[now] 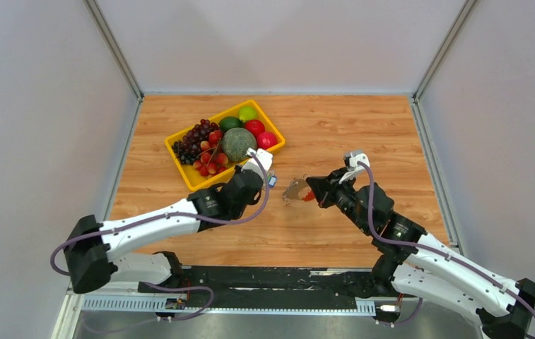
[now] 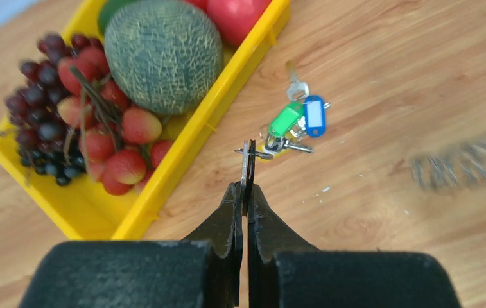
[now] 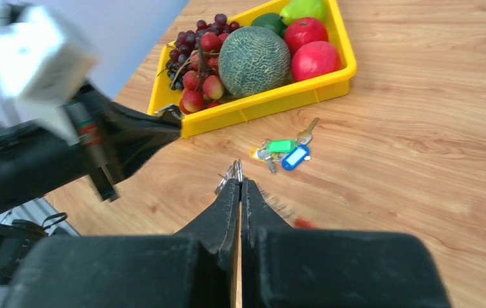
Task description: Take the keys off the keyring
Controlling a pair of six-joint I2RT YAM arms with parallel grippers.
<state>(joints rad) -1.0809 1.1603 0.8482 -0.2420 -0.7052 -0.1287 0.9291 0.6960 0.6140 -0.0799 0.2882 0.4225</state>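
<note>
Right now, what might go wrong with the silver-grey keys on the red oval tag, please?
The right gripper pinches only a small silver ring at its tips; the silver-grey keys and red oval tag look motion-blurred, so they may slip free. The left gripper holds a thin metal piece equally narrowly. Drops could tangle with the green- and blue-tagged key set below.

Bright, even overhead light, soft shadows on worktop [image 1: 335, 141]. Wrist cams: keys [image 2: 465, 165] motion-smeared, left arm [image 3: 28, 160] blurry, nr foreground defocused.
</note>
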